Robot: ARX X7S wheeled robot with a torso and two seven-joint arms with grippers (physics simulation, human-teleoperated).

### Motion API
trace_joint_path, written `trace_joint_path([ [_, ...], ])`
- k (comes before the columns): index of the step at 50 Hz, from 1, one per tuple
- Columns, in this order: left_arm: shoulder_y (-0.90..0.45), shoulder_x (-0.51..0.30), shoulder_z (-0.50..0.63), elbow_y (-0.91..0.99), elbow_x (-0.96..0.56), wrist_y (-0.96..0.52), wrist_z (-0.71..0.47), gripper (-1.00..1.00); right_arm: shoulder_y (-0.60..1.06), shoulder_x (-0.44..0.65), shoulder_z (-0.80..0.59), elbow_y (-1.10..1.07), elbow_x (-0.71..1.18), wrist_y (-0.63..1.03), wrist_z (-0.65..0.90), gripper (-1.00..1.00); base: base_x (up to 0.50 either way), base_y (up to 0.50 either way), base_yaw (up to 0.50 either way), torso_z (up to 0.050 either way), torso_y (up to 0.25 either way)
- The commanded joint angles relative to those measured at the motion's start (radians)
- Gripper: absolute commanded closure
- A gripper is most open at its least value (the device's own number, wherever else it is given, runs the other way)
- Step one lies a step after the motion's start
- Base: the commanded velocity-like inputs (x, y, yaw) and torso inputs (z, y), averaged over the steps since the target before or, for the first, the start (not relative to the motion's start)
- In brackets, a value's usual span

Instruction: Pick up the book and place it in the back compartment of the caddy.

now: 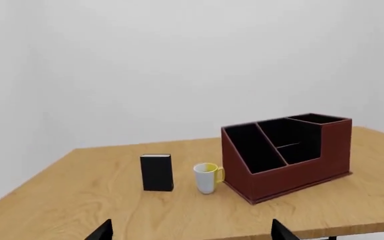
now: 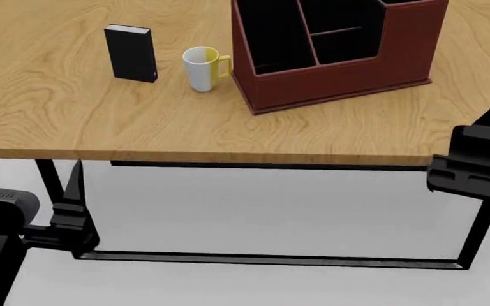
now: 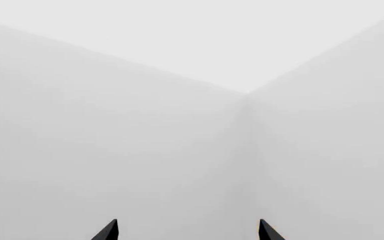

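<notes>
while both arms sit in front of the table (image 2: 49,121), the book (image 2: 131,53) stands upright on top, just beside the mug (image 2: 202,69), which is near the caddy (image 2: 339,70). back compartment (image 2: 341,46) holds nothing. left gripper (image 1: 190,231) jaws spread, gripping nothing. right gripper (image 3: 187,231) jaws spread, facing bare wall.

table (image 2: 58,115) matt grained wood; caddy (image 2: 339,76) leather-look; book (image 2: 130,54) matt black

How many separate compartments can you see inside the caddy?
4 in the caddy: a long narrow one on the mug's side, two small ones split by a thin bar, and one at the tall end.
</notes>
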State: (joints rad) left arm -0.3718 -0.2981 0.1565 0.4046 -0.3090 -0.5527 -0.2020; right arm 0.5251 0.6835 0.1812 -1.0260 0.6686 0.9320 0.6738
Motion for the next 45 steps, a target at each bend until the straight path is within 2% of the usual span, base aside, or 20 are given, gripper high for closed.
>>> trace_joint_path([
  [1,-0.028,-0.005,0.002,0.009,-0.008,-0.021,-0.005,-1.0,0.04,0.085,-0.007,-0.01,0.125,-0.015,0.102,-1.0,0.0,0.0,0.0,0.0,0.0],
  [13,-0.027,-0.009,0.007,0.007,-0.008,-0.011,-0.007,-1.0,0.06,0.106,-0.048,0.006,0.144,-0.031,0.125,-1.0,0.0,0.0,0.0,0.0,0.0],
  [45,-0.021,-0.015,0.002,0.009,-0.03,-0.002,-0.013,-1.0,0.071,0.134,-0.107,0.016,0.147,-0.069,0.149,-1.0,0.0,-0.22,0.0,0.0,0.0],
])
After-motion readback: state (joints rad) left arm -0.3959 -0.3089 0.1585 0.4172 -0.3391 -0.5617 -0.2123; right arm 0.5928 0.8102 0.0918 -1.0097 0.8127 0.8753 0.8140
